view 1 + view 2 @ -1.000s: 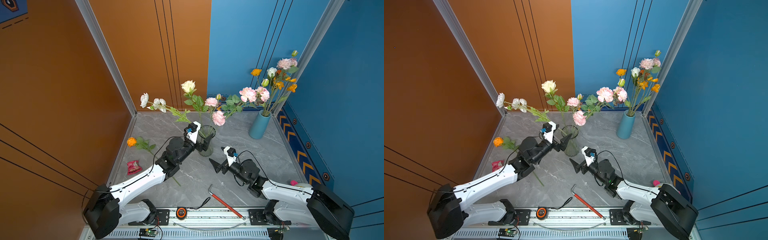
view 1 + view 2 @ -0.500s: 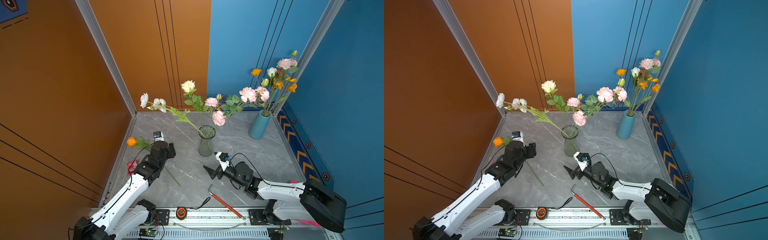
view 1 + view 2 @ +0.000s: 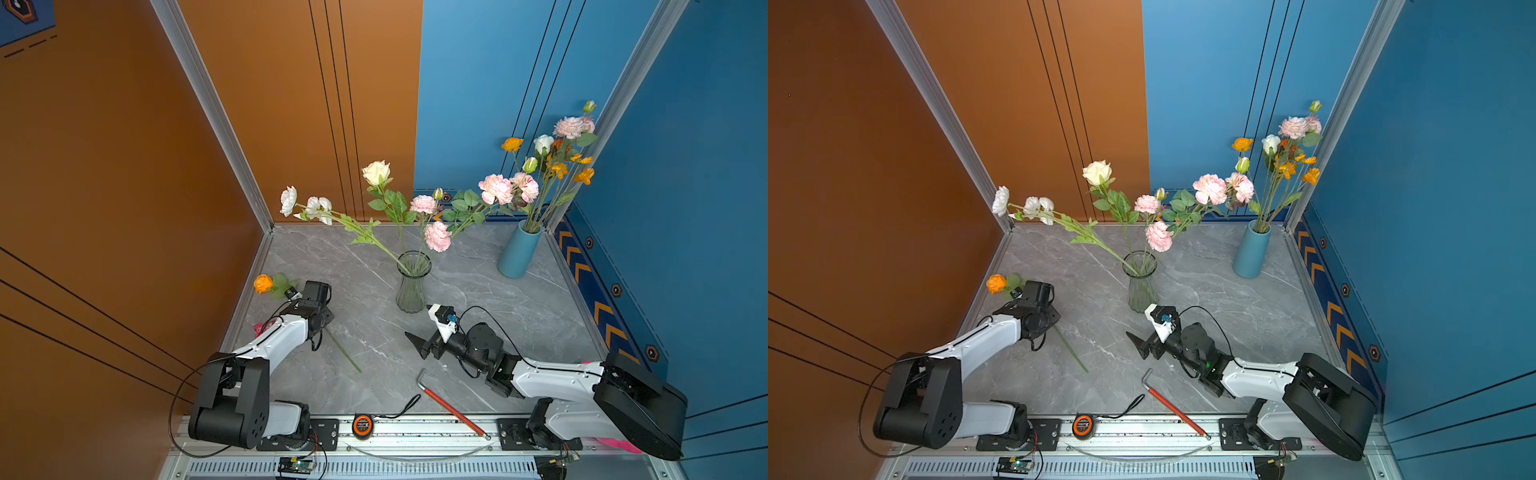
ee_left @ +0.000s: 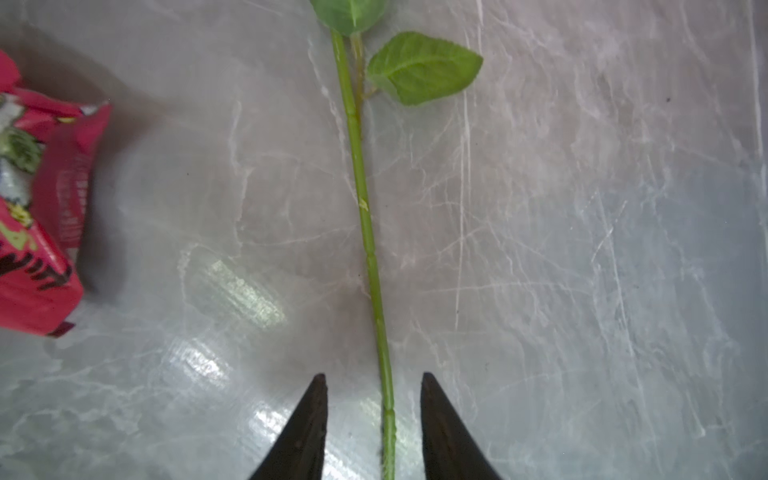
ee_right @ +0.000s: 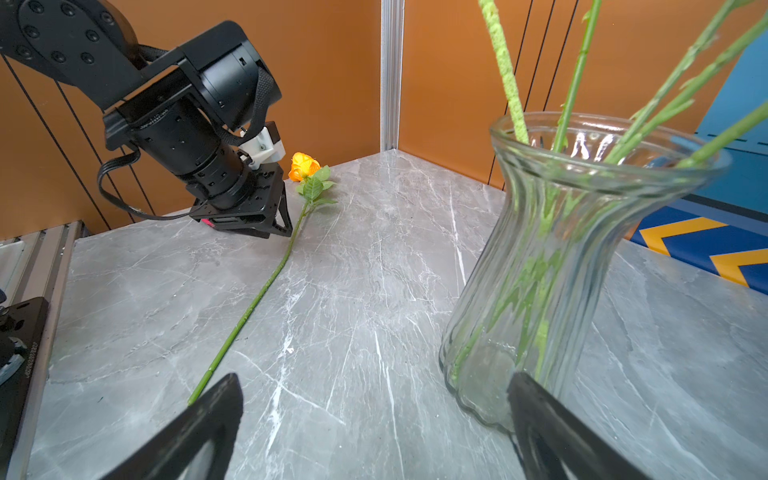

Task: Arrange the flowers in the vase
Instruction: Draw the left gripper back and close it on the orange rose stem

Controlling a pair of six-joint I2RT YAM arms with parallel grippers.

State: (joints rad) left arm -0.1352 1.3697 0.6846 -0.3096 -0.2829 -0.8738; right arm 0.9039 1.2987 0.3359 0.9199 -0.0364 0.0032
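A red-handled hex key [image 3: 453,409] lay by the front edge of the tabletop [image 3: 332,266]. Past it, the right gripper [image 5: 374,376] hung empty with its jaws spread wide, just short of the glass vase [image 3: 412,286] holding white, cream and pink flowers [image 3: 436,236]. Toward the left edge, the left gripper [image 4: 373,374] stood low with its jaws apart, straddling the green stem [image 4: 365,216] of the orange rose [image 3: 263,283] without pinching it. A red packet [image 4: 37,249] lay beside it. The rose's bloom lay farther back. A blue vase [image 3: 517,253] occupied the far right corner.
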